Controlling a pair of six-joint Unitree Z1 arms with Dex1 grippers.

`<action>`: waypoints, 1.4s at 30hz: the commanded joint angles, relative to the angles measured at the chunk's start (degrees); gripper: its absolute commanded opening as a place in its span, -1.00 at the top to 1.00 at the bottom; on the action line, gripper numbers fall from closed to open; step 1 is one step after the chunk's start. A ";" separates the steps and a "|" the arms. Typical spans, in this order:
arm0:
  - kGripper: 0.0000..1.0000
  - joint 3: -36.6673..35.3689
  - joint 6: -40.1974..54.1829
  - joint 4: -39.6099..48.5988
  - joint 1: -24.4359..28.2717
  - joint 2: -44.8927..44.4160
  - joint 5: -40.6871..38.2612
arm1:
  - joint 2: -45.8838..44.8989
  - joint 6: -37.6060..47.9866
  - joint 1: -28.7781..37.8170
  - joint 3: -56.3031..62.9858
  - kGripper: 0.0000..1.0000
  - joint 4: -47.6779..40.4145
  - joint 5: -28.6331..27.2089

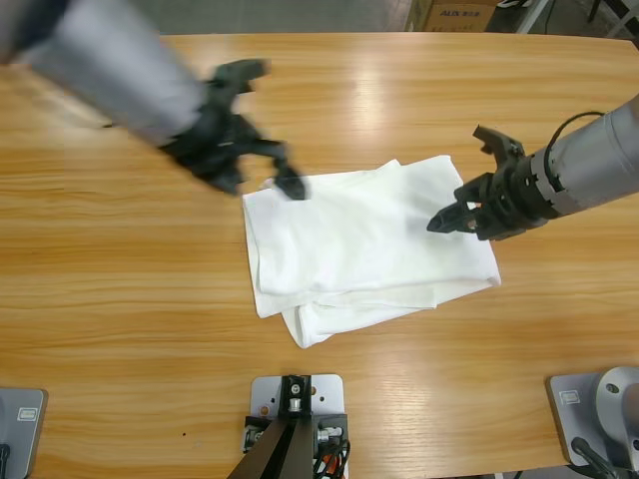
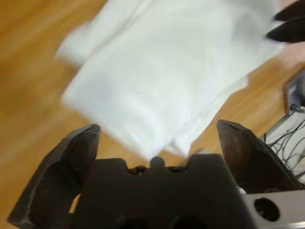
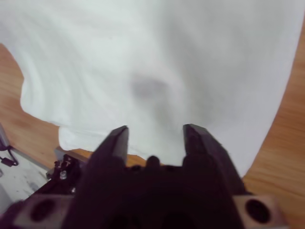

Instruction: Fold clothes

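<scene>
Left gripper over upper-left corner of T-shirt, jaws spread wide, nothing between them; arm slants in from upper-left corner. Right gripper reaches in from right edge, over shirt's right side, jaws parted, empty. Shirt lies folded, mid-table, layers offset at lower edge.

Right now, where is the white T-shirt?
In the high view the folded T-shirt lies flat near the middle of the wooden table, between the left gripper at its upper corner and the right gripper over its opposite edge.
</scene>
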 commanded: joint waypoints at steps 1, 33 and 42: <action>1.00 -6.91 1.68 -0.34 -2.01 13.05 -3.07 | -2.47 -0.64 -4.73 11.17 1.00 -9.30 2.03; 1.00 -2.34 -2.52 5.32 0.73 14.87 -2.44 | -9.55 -1.37 -8.49 -6.18 1.00 12.93 -5.78; 1.00 -1.81 -9.43 5.24 -8.46 9.97 -2.28 | 9.89 -5.66 -12.39 -4.84 1.00 -1.44 0.78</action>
